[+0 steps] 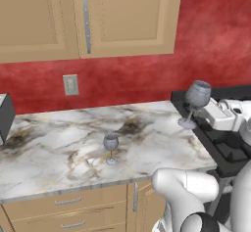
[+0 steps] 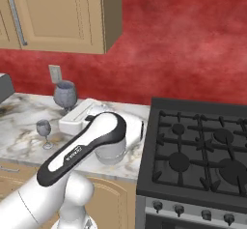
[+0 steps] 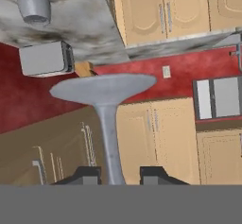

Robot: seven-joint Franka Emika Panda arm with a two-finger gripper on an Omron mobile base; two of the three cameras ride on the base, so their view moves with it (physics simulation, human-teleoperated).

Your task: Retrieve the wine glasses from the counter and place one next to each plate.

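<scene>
Between the jaws stands 1 wine glass's (image 3: 109,138) stem.

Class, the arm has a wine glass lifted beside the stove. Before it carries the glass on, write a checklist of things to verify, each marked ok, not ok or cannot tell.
1. End effector closed on the lifted wine glass by its stem: ok.
2. Lifted glass clear of the counter: ok.
3. Lifted glass upright: not ok, it leans in the left base view.
4. Second wine glass standing upright on the counter, apart from the arm: ok.
5. Plates located for placing: cannot tell.
6. Stove free of things in the carry path: ok.
</scene>
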